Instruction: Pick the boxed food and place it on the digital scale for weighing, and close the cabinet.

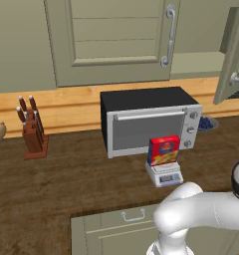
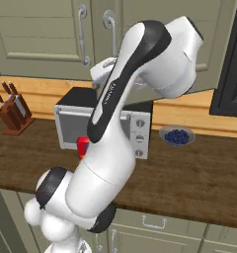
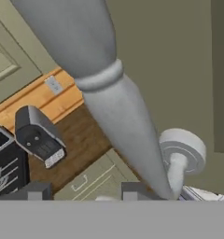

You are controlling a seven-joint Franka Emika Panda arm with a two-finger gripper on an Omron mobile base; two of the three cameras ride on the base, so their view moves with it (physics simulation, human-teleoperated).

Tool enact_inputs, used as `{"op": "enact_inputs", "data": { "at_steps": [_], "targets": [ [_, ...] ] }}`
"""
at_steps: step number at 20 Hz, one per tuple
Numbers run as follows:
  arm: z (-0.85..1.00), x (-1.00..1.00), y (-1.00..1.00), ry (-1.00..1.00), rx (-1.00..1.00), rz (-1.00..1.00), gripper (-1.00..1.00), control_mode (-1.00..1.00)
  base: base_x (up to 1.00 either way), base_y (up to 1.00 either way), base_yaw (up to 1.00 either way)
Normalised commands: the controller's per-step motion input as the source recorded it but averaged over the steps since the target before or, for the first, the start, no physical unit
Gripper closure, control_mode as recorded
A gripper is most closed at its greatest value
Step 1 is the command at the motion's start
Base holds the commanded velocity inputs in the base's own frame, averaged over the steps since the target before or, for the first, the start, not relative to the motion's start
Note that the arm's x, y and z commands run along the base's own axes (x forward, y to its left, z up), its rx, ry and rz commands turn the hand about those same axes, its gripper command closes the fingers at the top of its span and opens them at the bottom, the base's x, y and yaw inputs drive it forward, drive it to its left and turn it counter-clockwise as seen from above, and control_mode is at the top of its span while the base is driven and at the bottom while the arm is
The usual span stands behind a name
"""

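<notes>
The boxed food (image 1: 164,149) stood upright on the digital scale (image 1: 164,174), just in front of the oven (image 1: 149,119) on the wooden counter (image 1: 66,174). Above and right of the oven, one cabinet (image 1: 231,55) door hung open. In the hand view the gripper (image 3: 81,190) sat close against the door's grey bar handle (image 3: 114,93); whether its fingers were spread or pinching could not be told. A knife block (image 1: 33,132) stood well left of the oven, a blueberry bowl (image 2: 177,135) just right of it.

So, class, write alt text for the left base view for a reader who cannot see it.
The boxed food stands upright on the digital scale on a dark wooden counter, just in front of a black-and-silver oven. A knife block sits at left, and an olive-green cabinet door hangs open at upper right.
</notes>
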Motion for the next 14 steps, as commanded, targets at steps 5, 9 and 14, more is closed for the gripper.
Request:
{"op": "enact_inputs", "data": {
  "at_steps": [5, 9, 14],
  "targets": [
    [-0.17, 1.00, 0.77, -0.21, 0.25, -0.42, -1.00, -1.00, 0.00, 0.00, 0.00],
    [0.00, 1.00, 0.63, -0.25, 0.32, -0.39, -1.00, -1.00, 0.00, 0.00, 0.00],
    [0.00, 1.00, 0.56, -0.24, 0.34, -0.35, -1.00, -1.00, 0.00, 0.00, 0.00]
  ]
}}
